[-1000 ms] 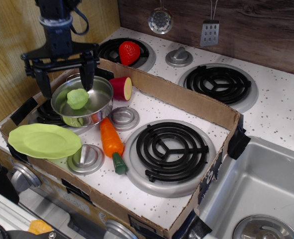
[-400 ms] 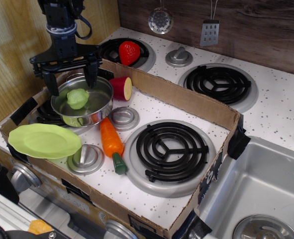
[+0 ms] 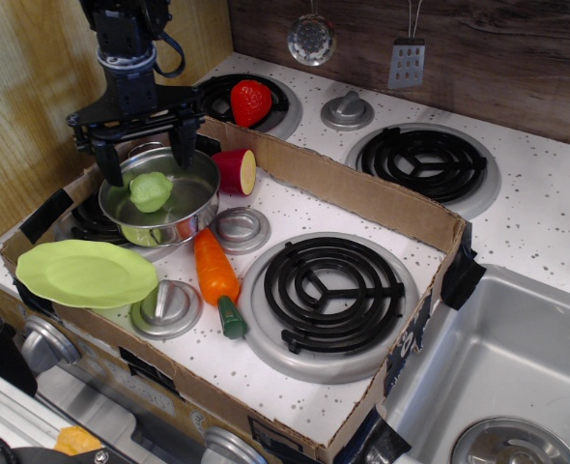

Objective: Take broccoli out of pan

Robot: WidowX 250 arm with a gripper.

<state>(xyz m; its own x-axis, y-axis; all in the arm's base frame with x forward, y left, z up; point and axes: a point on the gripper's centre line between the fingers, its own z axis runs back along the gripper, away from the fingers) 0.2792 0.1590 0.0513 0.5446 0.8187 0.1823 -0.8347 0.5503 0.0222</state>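
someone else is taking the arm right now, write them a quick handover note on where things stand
Gripper: open, empty, fingers straddling the space above the pan's back half.
Small pale-green lumpy broccoli toy: lying inside the round shiny steel pan, untouched.
Pan sits on the front-left burner, behind the flat lime-green plate and the orange carrot.
Done: gripper lined up over the pan.
Left: lower onto the broccoli, close, lift it out, set it down outside the pan.
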